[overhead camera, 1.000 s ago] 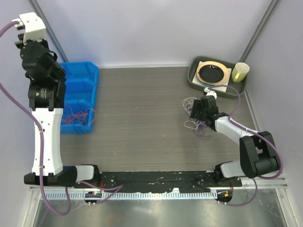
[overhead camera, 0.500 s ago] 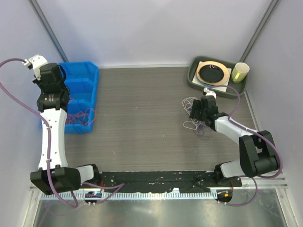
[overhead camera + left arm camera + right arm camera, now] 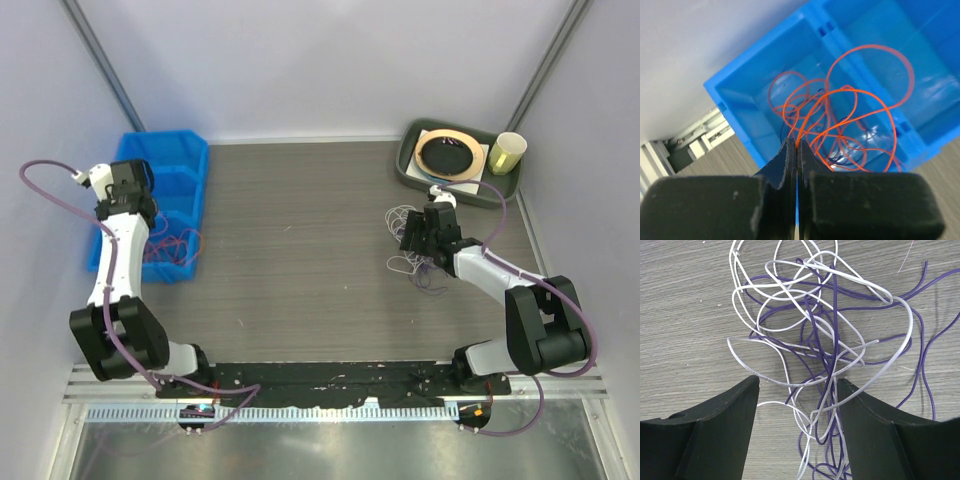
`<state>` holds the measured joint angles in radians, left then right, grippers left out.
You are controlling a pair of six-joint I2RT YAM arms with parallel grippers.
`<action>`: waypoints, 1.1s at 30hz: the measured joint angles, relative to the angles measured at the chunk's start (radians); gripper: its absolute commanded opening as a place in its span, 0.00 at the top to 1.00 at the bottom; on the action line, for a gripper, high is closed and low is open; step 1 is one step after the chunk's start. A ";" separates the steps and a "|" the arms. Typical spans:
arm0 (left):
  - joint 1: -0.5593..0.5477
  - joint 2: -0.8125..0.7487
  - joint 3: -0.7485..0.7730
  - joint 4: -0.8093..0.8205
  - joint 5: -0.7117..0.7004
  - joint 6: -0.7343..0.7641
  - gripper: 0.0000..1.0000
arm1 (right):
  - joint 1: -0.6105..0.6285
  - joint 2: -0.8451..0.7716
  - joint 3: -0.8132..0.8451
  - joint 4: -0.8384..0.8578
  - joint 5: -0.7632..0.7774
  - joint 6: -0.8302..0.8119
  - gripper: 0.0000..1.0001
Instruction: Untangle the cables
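The orange-red cable [image 3: 850, 115] lies in loose loops inside the blue bin [image 3: 740, 100], and it also shows in the top view [image 3: 168, 246]. My left gripper [image 3: 798, 144] hangs over the bin's near compartment with its jaws shut and empty; in the top view the left gripper [image 3: 146, 214] is over the bin. The white and purple cables [image 3: 832, 325] lie tangled on the table, right of centre in the top view [image 3: 402, 264]. My right gripper [image 3: 798, 382] is open just above that tangle, a finger on each side; it also shows in the top view [image 3: 412, 240].
The blue bin [image 3: 185, 150] stands at the table's far left. A green tray [image 3: 412, 165] with a dark round plate and a yellow cup [image 3: 507, 152] stand at the back right. Grey walls close in both sides.
My left arm has swung down from high above the left wall to the blue bin. The right arm and the white and purple tangle have not moved.
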<state>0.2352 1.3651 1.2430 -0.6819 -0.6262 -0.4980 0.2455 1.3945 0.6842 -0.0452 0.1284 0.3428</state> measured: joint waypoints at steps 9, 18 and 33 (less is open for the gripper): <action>0.079 0.160 -0.067 -0.033 0.071 -0.092 1.00 | 0.000 0.010 0.000 0.000 0.000 0.000 0.31; 0.108 0.255 -0.122 0.021 0.179 -0.103 0.88 | 0.000 0.013 0.000 0.000 0.009 0.000 0.31; 0.108 0.135 -0.119 0.008 0.241 -0.156 0.40 | 0.000 0.014 0.000 0.000 0.011 0.000 0.32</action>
<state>0.3428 1.4998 1.1240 -0.6743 -0.3847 -0.6544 0.2455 1.4082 0.6842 -0.0452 0.1398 0.3424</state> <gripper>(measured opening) 0.480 0.690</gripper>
